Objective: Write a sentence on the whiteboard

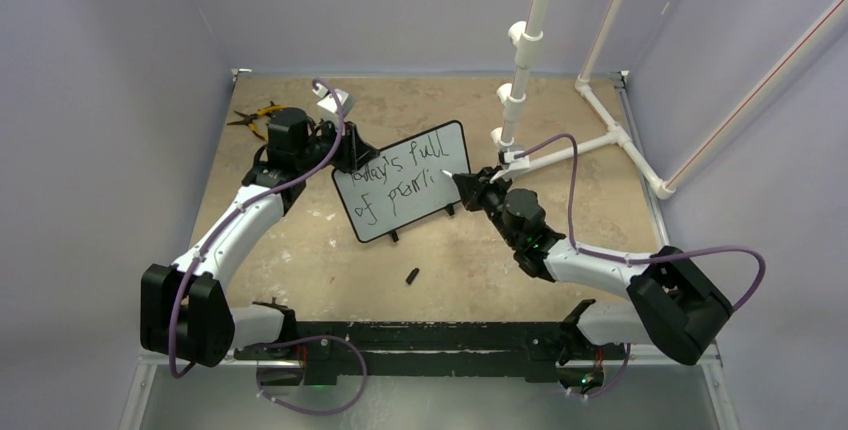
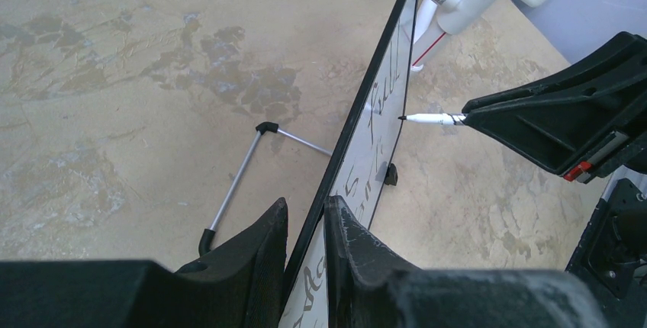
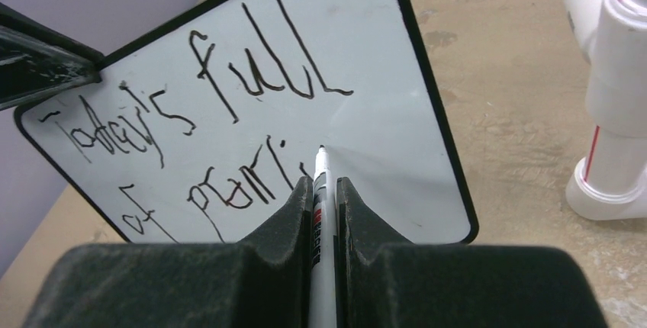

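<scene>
Your right gripper (image 3: 324,184) is black, and the marker (image 3: 320,162) in it is white with a black tip and a red-and-black label. Just ahead of it, the whiteboard (image 3: 381,130) is white inside a thin black frame, and the sentence (image 3: 229,88) on it is black. Your left gripper (image 2: 305,217) is black too. Ahead of it on the left, the board's stand (image 2: 236,175) is silver with black ends. The table (image 2: 114,76) beneath is tan, mottled with darker grey-brown blotches. Right of your right gripper, the pipes (image 3: 610,114) are white with a thin red line. A purple cable (image 1: 571,190) loops behind that gripper.
</scene>
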### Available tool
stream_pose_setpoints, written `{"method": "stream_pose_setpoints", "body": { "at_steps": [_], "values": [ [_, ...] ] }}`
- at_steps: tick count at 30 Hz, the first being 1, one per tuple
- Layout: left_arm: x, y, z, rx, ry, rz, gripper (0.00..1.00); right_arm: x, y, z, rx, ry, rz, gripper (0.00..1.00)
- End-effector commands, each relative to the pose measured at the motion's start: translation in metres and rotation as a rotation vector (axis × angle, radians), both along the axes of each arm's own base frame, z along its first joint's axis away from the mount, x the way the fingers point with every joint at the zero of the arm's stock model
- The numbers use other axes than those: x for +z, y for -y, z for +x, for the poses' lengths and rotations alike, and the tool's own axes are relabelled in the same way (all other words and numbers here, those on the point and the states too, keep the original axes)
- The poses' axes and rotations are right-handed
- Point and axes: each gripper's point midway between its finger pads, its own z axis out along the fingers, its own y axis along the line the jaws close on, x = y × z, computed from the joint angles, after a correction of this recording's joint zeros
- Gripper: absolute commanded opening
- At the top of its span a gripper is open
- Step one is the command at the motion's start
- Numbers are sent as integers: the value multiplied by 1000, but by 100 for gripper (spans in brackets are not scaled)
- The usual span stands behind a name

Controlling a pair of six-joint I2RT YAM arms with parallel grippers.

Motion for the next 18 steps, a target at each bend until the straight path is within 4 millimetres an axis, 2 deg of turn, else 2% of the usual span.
{"method": "stream_pose_setpoints", "body": {
  "at_steps": [1, 9, 18],
  "values": [
    [-29, 2, -10, -4, -106, 21, 22, 14, 4, 10, -23, 51, 16, 0],
    [-30, 3, -11, -10, -107, 20, 22, 18, -2, 14, 53, 78, 37, 0],
    [-31, 3, -10, -9, -108, 23, 22, 0, -13, 7, 136, 48, 10, 0]
  ]
}}
